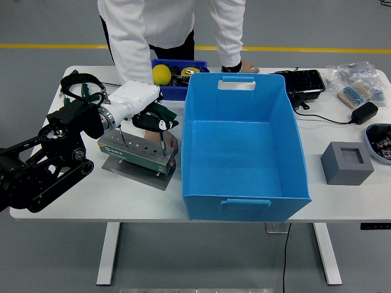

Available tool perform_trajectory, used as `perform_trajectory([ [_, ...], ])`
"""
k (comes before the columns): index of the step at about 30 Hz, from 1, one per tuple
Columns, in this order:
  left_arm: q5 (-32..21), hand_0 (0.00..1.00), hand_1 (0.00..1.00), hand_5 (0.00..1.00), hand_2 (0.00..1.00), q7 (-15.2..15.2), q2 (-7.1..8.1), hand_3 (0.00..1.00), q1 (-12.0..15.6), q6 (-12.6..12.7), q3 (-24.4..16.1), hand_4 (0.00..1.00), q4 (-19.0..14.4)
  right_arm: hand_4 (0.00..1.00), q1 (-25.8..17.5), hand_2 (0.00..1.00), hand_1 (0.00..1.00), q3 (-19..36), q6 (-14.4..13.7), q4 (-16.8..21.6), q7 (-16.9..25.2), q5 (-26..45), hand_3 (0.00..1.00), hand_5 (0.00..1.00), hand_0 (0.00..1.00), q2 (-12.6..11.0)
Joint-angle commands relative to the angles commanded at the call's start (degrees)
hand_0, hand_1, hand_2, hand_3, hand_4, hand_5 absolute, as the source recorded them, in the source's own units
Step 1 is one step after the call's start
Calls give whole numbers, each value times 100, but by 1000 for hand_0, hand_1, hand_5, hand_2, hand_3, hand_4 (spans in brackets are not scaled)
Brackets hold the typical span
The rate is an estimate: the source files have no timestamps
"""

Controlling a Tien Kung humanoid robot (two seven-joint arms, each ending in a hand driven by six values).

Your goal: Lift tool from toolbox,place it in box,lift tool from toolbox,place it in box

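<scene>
Tool (162, 144): slim metal shaft with a dark handle, standing upright in the right end of the grey-green tool holder (134, 150), its lower tip inside the holder. Holder sits on a flat metal base plate (137, 171) on the desk (342, 198), left of centre.

Left hand (153, 120): white-shelled, dark fingers curled around the tool's handle, gripping it from the side. Black left arm enters from the lower left. Right hand not in view.

Blue box (242, 146): large, open-topped, nothing visible inside, just right of the holder.

A person's hand (173, 145) rests at the holder's right end, between holder and box; white sleeve comes down from the far side. The person's other hand (247, 66) is flat on the desk behind the box.

Behind the box: small blue bin (166, 91) holding a yellow ball (160, 74). Right side: black tray (303, 82), black power adapter (365, 112) with cable, grey block (346, 163) with a square recess. Far left: green-handled tools (72, 82).
</scene>
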Motion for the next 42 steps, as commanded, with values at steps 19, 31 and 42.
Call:
perform_trajectory([
  [19,12,117,2,606,23,-3,371,50,-391,-267,-471,686,-558,787,9,717,639,4,-1,-6,-6,-1,556,717,677,7],
  [31,-25,105,2,593,20,30,447,49,-685,-335,-707,678,-1140,788,10,716,639,1,-2,-7,-3,5,557,718,677,5],
  [42,-137,105,2,592,19,-6,15,49,-912,-163,-606,679,-1783,787,13,717,638,24,-3,-4,-16,-43,556,717,676,7],
])
